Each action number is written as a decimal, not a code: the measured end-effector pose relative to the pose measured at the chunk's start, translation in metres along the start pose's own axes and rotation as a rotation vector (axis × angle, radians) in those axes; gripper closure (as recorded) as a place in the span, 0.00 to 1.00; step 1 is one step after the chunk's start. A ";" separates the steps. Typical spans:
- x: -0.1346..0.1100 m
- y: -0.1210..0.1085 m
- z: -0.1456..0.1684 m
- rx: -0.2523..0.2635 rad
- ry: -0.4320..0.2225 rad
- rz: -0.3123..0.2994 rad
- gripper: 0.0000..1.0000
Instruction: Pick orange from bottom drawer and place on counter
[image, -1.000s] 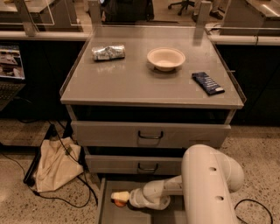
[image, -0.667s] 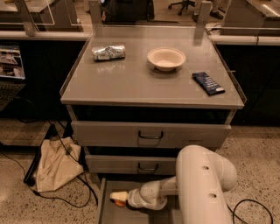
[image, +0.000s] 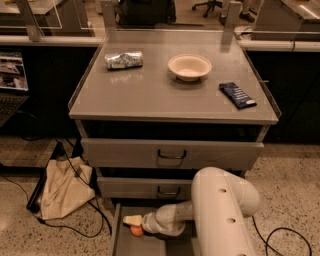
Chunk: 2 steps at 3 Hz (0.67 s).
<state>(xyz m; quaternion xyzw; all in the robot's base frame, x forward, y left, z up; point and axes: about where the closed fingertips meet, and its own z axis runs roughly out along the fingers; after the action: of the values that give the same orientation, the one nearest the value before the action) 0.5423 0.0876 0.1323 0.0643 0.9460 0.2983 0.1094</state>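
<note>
Orange (image: 136, 230) is lying on the floor of the bottom drawer (image: 127, 246), near its left wall, partly hidden under the gripper (image: 133, 221). The gripper is reaching in low from the right. Cannot tell how wide it is standing, but it is not gripping the fruit.

Judgement: it is worth centring on the orange, then lifting clear of the middle drawer (image: 145, 187) before heading for the counter (image: 150, 95).

Crumpled foil packet (image: 123, 59), beige bowl (image: 189, 66), dark blue wrapper (image: 237, 95), tan cloth bag (image: 62, 187) on speckled floor (image: 292, 187)
</note>
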 end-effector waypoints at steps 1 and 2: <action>-0.006 0.004 0.005 -0.013 -0.002 0.015 0.00; -0.006 0.005 0.004 -0.013 -0.002 0.015 0.03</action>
<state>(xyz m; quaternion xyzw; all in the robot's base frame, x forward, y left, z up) 0.5496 0.0925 0.1327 0.0709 0.9434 0.3052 0.1087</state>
